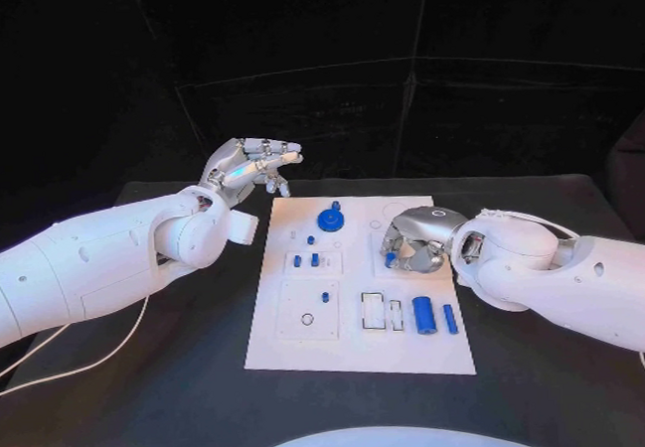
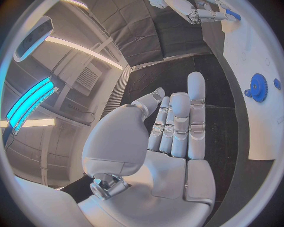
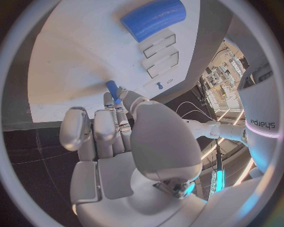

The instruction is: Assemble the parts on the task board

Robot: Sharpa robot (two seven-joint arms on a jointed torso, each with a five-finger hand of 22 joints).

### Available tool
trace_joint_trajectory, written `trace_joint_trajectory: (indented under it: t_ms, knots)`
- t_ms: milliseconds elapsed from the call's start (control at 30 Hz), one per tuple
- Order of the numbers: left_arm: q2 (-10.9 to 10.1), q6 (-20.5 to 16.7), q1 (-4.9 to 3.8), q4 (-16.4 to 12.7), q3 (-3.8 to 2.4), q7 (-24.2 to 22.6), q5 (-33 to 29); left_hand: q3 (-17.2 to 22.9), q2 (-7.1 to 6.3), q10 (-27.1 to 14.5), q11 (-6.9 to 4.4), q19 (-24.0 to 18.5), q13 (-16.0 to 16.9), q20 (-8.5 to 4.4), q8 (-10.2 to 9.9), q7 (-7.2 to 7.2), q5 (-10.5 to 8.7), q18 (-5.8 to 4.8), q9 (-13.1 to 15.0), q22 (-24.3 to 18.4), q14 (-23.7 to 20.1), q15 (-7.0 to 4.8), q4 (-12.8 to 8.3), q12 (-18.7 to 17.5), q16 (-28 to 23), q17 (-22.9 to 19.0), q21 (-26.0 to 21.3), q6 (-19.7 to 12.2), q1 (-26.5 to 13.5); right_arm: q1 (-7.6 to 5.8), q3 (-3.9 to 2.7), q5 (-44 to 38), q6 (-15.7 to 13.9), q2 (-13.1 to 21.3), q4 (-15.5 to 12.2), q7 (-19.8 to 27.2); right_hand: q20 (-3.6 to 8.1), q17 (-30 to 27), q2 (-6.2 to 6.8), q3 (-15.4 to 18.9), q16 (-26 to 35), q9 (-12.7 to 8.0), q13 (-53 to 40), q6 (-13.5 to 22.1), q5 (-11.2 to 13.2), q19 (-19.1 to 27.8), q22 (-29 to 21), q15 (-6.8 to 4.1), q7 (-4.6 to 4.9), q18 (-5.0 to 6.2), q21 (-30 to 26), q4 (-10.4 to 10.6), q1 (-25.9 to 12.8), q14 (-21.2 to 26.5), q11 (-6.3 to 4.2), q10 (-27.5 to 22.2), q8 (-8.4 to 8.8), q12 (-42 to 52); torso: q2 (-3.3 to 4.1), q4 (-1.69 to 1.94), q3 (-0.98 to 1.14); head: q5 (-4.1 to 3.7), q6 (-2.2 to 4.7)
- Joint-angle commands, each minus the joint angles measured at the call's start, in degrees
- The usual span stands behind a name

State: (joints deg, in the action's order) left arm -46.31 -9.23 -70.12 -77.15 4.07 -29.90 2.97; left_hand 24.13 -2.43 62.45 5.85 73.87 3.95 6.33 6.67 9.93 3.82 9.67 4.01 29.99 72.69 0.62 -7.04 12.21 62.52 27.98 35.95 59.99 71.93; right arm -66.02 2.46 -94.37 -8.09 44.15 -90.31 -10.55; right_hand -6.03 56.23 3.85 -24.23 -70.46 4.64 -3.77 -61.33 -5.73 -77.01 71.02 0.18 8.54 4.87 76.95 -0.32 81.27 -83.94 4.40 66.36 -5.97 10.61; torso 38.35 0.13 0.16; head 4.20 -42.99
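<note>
over on the white task board (image 1: 360, 356), the right hand (image 1: 414, 247) pinches a small blue peg (image 3: 112, 91) in its fingertips, just above the plate. the left hand (image 1: 248, 167) hangs off the board's far left corner, fingers straight, holding nothing.

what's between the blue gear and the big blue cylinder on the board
In the head view, the right robot hand pinching a small blue peg lies between the blue gear and the blue cylinder.

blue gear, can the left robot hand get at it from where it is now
Probably yes. The left robot hand is raised, holding nothing, beside the board's far corner, and the gear lies near that end, uncovered. The right robot hand works further right.
</note>
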Motion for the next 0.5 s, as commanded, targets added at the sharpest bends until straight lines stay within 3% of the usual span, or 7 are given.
trace_joint_trajectory:
  t_ms: [33, 267, 500]
  knots:
    - [0.1, 0.9, -0.09, 0.1, -0.04, 0.0, -0.2, 0.0, -0.10, -0.2, 0.03, -0.3, -0.1, -0.22, 0.3, 0.12, 0.28, 0.77, 0.0, -0.1, -0.3, 0.02, -0.4, 0.3, -0.3, 0.0, -0.2, -0.1, 0.4, -0.09, -0.02, -1.0, -4.1, -0.2, 0.1, -0.3, 0.00, 0.3, -0.73, -0.5, -0.4, 0.1, 0.0, -0.4, 0.2, -0.5, 0.3, -0.40, 0.02, -0.30, 0.5, 0.0, 0.1, -0.8, 0.11, 0.5, -0.24, -0.3, 0.01, 0.01, 0.03, -0.06, -0.09]
    - [0.0, 0.9, -0.09, 0.1, -0.04, 0.2, -0.2, 0.0, -0.10, -0.2, 0.03, -0.3, -0.1, -0.22, 0.3, 0.12, 0.28, 0.77, 0.0, -0.1, -0.3, 0.02, -0.4, 0.3, -0.3, 0.0, -0.2, -0.1, 0.4, -0.08, -0.03, -1.3, -7.1, 0.5, -0.9, -0.4, 0.05, 0.4, -0.68, -1.0, -0.5, 0.1, -0.1, -0.7, 0.2, -0.7, 0.7, -0.45, -0.03, -0.38, 0.8, -0.1, 0.1, -0.8, 0.03, 0.9, -0.27, -0.4, -0.08, 0.08, -0.07, -0.03, -0.18]
    - [-0.1, 0.9, -0.09, 0.0, -0.03, 0.3, -0.2, 0.0, -0.10, -0.2, 0.04, -0.3, -0.1, -0.22, 0.3, 0.12, 0.28, 0.77, 0.0, -0.1, -0.3, 0.02, -0.4, 0.3, -0.3, -0.1, -0.2, -0.1, 0.4, -0.10, -0.06, -0.6, -8.8, 2.8, -4.2, -0.4, 0.08, 0.6, -0.55, -1.2, -0.6, 0.1, -0.1, -0.9, 0.0, -0.8, 0.9, -0.48, -0.05, -0.43, 1.0, -0.2, 0.1, -0.8, 0.00, 1.1, -0.28, -0.5, -0.14, -0.03, -0.04, 0.05, -0.14]
